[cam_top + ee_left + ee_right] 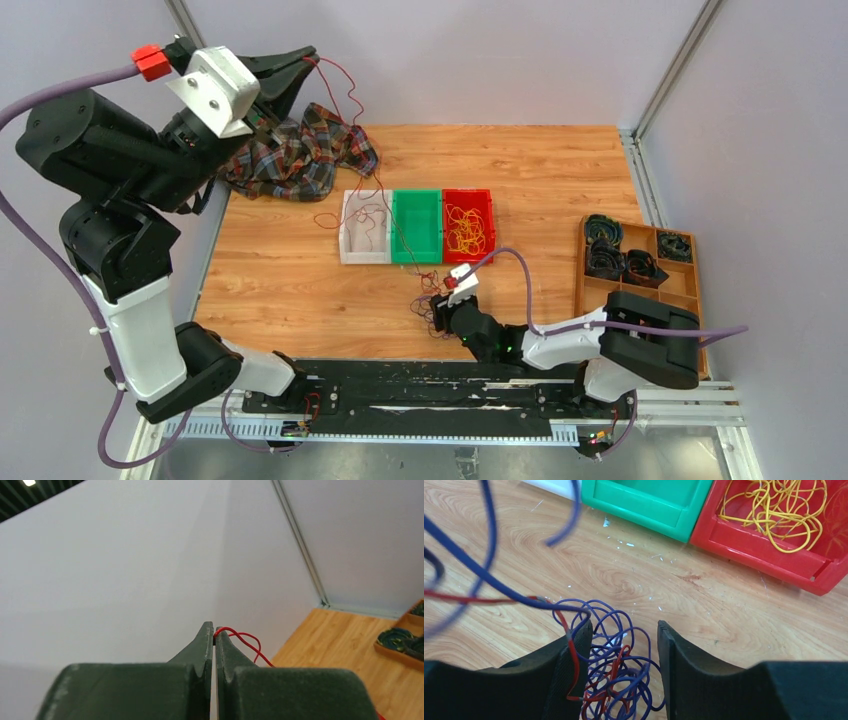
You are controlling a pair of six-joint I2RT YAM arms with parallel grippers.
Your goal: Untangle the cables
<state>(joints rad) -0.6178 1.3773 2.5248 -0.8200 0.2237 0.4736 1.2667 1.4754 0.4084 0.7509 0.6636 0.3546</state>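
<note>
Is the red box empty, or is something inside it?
Not empty. The red box holds a loose tangle of yellow cables, which show inside it in both the top and right wrist views.

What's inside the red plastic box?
A tangled heap of thin yellow wires lies in the red plastic box. They cover most of its floor, so anything beneath them is hidden.

Wooden table (280, 280). Crumpled plaid cloth (300, 160) at the far-left corner. At centre, a white bin (362, 256), green bin (415, 257) and red bin (470, 193) stand side by side in a touching row. A knot of purple and red cables (432, 308) lies on bare wood just in front of the bins. A wooden compartment tray (690, 285) sits along the right edge.
</note>
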